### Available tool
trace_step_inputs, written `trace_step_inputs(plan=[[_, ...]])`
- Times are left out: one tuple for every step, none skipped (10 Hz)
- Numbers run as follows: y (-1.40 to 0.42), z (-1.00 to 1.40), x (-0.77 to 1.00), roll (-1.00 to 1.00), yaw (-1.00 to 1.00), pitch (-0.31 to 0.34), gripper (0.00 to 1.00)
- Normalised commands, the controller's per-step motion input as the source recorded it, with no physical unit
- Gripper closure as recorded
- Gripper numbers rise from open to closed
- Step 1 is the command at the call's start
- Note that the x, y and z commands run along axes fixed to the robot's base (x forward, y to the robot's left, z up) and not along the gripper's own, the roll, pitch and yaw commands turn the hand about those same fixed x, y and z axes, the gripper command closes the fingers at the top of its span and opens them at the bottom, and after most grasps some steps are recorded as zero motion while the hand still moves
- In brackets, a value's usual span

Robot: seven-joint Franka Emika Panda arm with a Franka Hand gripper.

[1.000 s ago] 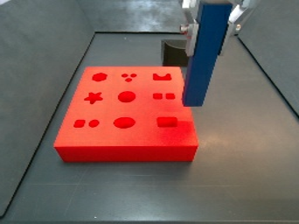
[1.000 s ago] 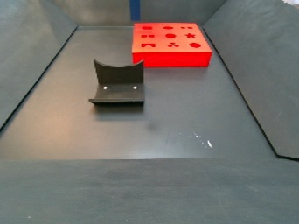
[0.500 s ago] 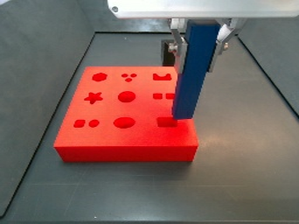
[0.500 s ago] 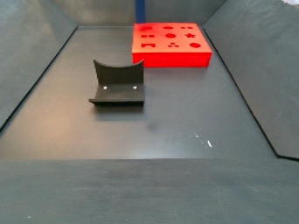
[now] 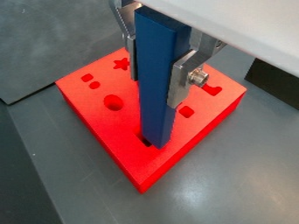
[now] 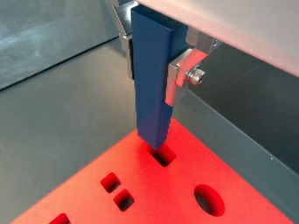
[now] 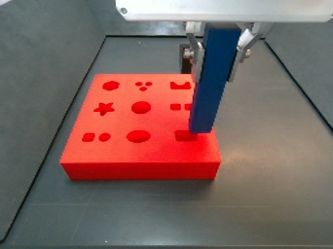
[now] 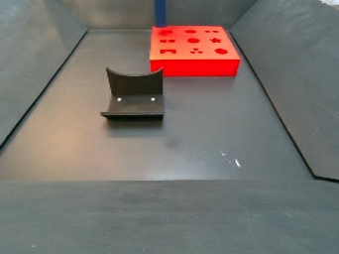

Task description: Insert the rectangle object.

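Gripper (image 5: 162,54) above the red block (image 7: 130,146), clamped on the blue bar (image 7: 212,80). Fingers (image 5: 188,77): flat bare metal plates, brushed silver, semi-gloss, w/ a screw head showing. Blue bar: smooth plastic look, satin, faint sheen along edges, no texture. Red block: plastic look, matt-to-satin, smooth top, clean-cut shaped holes. Curved holder (image 8: 134,95), well apart from the block: dark grey, matt, plastic look. Floor (image 8: 185,149) round the block: dark sheet, smooth, low gloss, a few light scuffs. Walls: same dark matt finish.
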Motion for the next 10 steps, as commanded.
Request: trace_step_inputs(plan=[[0.00,-0.44,-0.09,0.02,0.00,-0.051,1.00],[0.00,-0.43,-0.08,0.02,0.00,-0.054,1.00],[-0.01,-0.36,-0.07,0.02,0.00,-0.050,1.00],[-0.02,-0.27,-0.07,0.00,0.00,-0.047,1.00],[0.00,-0.20,-0.08,0.00,0.00,-0.029,1.00],[0.00,-0.09,-0.19,0.00,-0.08,0.000,1.00],[0.00,0.00,-0.39,0.01,-0.26,0.000,1.00],[0.00,0.00,-0.31,0.00,-0.25,0.000,1.00],[0.00,0.00,-0.04,0.00,-0.01,0.000,1.00],[0.00,-0.07,0.00,-0.06,0.00,0.000,1.00]])
